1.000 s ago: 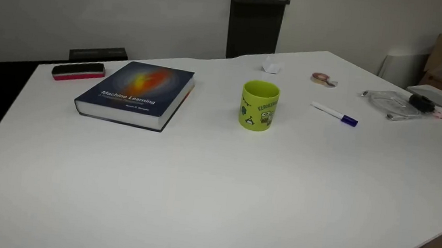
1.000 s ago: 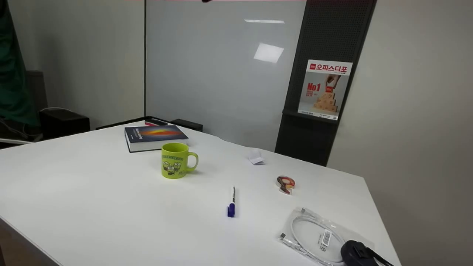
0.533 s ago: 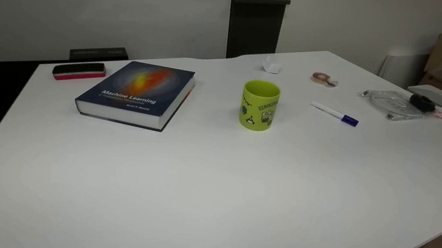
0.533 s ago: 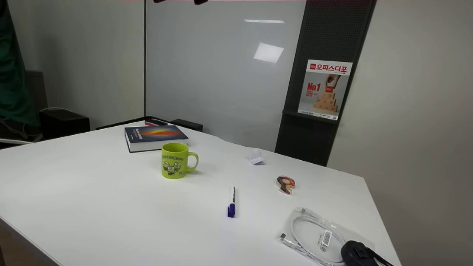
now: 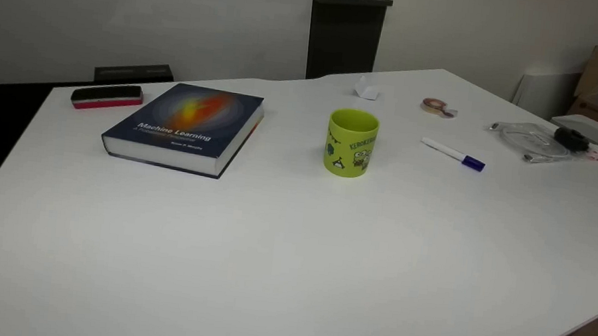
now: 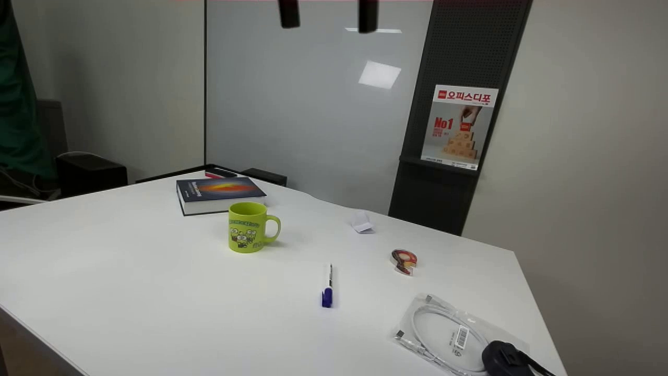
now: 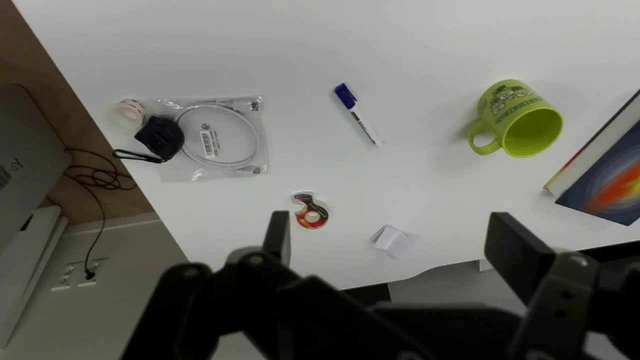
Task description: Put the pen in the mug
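Note:
The white pen with a blue cap lies flat on the white table, in both exterior views point(image 5: 451, 153) point(image 6: 327, 290) and in the wrist view point(image 7: 357, 115). The yellow-green mug stands upright beside it, apart from it, in both exterior views point(image 5: 350, 143) point(image 6: 247, 227) and in the wrist view point(image 7: 518, 117). Its handle points toward the pen's side. Inside the mug I see only its bare inner wall; the bottom is hidden. My gripper point(image 7: 392, 225) is open and empty, high above the table. Its two fingertips also show at the top of an exterior view point(image 6: 329, 25).
A thick book point(image 5: 185, 127) lies beside the mug, with a red-and-black eraser point(image 5: 107, 97) behind it. A tape dispenser point(image 7: 311, 210), a folded white paper point(image 7: 392, 242), a bagged cable point(image 7: 218, 137) and a black tape measure point(image 7: 161, 137) also lie on the table. The table edge point(image 7: 345, 288) shows below.
In an exterior view, my gripper's fingertips have come further down into the picture and moved to the right. The pen and the mug have not moved.

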`<control>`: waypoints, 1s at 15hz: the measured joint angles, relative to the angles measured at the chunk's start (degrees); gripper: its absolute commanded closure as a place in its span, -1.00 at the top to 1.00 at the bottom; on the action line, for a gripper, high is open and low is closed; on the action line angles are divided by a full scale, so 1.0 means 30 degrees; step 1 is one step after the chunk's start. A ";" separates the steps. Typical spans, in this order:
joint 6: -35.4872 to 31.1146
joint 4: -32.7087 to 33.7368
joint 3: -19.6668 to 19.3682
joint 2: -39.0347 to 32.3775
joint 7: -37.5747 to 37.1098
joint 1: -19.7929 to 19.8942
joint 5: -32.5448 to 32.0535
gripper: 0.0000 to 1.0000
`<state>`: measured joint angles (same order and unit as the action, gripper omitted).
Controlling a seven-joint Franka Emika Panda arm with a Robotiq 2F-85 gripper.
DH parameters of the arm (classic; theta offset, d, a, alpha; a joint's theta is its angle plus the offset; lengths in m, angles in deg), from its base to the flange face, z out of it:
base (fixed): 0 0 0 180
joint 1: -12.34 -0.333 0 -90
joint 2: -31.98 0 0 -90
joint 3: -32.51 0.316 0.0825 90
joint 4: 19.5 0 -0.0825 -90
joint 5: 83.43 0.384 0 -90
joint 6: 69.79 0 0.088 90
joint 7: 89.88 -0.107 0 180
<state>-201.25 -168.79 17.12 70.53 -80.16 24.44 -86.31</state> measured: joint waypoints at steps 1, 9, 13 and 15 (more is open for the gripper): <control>0.0132 0.0742 -0.0791 -0.1095 0.0850 0.0006 0.0008 1.00; 0.0555 0.4595 -0.2516 -0.7045 0.3296 -0.0617 0.0938 1.00; 0.1662 0.4790 -0.2091 -0.7478 0.3689 -0.0543 0.0913 1.00; 0.2617 0.5500 -0.1732 -0.8551 0.4351 -0.0656 0.0868 1.00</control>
<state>-193.40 -152.29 11.92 44.87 -67.11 22.47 -83.71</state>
